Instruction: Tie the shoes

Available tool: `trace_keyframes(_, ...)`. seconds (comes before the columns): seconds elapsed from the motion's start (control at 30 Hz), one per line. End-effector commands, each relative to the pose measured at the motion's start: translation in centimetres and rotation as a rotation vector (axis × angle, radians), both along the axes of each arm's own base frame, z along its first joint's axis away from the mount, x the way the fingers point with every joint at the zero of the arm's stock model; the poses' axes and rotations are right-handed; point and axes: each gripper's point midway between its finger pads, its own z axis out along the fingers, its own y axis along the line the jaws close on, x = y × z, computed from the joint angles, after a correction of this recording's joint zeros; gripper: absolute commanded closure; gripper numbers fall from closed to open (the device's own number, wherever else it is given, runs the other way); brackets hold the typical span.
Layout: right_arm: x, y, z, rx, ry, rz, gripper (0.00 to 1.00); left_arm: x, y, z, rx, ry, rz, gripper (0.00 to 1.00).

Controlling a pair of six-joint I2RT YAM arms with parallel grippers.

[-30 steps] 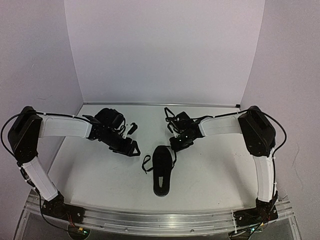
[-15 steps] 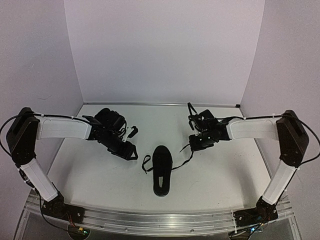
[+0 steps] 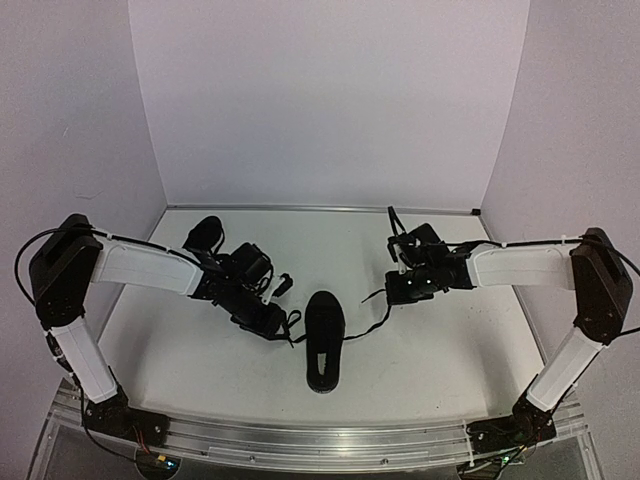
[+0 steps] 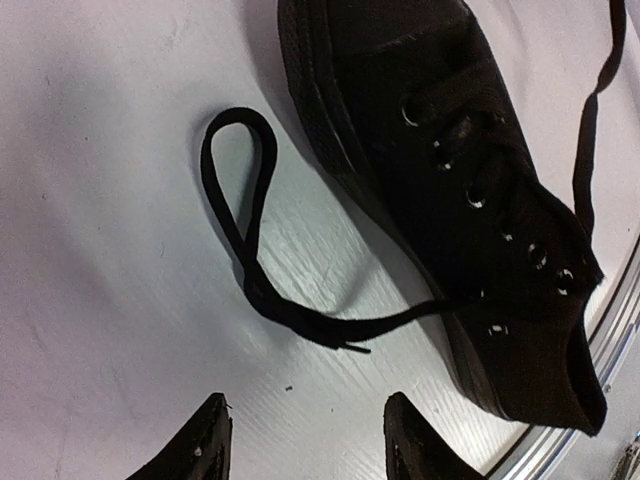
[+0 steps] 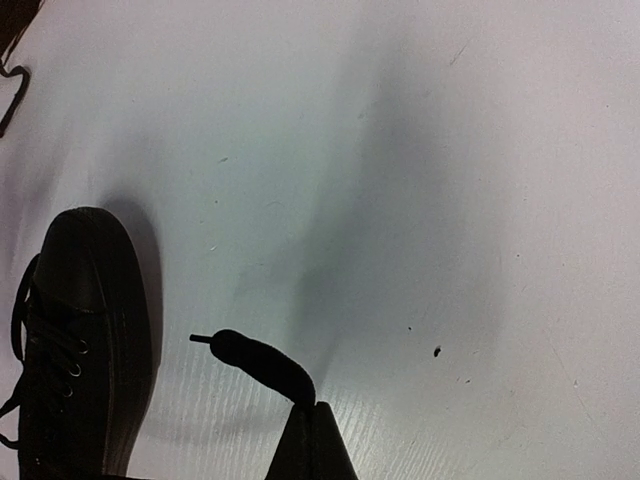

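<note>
One black shoe point(image 3: 323, 340) lies mid-table, toe toward the back. Its left lace point(image 3: 292, 326) lies in a loop on the table. My left gripper point(image 3: 274, 320) is open and empty just left of that loop. In the left wrist view the loop point(image 4: 240, 200) and lace tip lie ahead of my open left gripper point(image 4: 305, 445), beside the shoe point(image 4: 470, 200). My right gripper point(image 3: 396, 290) is shut on the right lace point(image 3: 368, 322), drawn out to the right. In the right wrist view the right gripper point(image 5: 312, 425) pinches the lace end point(image 5: 260, 362). The second shoe point(image 3: 205, 235) lies at back left.
White walls close the table at the back and both sides. A metal rail point(image 3: 320, 440) runs along the near edge. The left arm's white link point(image 3: 145, 268) reaches over the table's left part, next to the second shoe.
My right gripper has moved right, away from the shoe, drawing the right lace out. My left gripper has moved right and nearer, to the left lace loop, uncovering the second shoe.
</note>
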Motion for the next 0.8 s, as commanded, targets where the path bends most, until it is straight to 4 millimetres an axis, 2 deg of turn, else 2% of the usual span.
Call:
trace_keyframes(0.0,0.3,0.3,0.1,0.02,-0.009,-0.009,1.0,1.8,-2.3,0.4,-0.027,-0.034,0.039,0.49)
trace_keyframes(0.17,0.2,0.3,0.0,0.02,-0.006,-0.009,1.0,1.9,-3.1,-0.7,-0.008,-0.024,0.041,0.5)
trace_keyframes(0.3,0.2,0.1,-0.2,0.012,-0.006,-0.014,1.0,2.2,-2.9,-1.6,0.031,-0.019,0.059,0.52)
trace_keyframes(0.43,0.2,-0.1,-0.2,0.004,-0.013,-0.017,1.0,2.5,-1.5,-2.0,0.105,-0.036,0.088,0.63)
trace_keyframes(0.57,0.2,-0.3,-0.2,-0.002,-0.016,-0.019,1.0,2.4,-0.1,-1.5,0.144,-0.053,0.106,0.74)
trace_keyframes(0.77,0.1,-1.3,-0.4,-0.025,-0.023,-0.045,1.0,2.0,1.1,-0.9,0.149,-0.061,0.121,0.96)
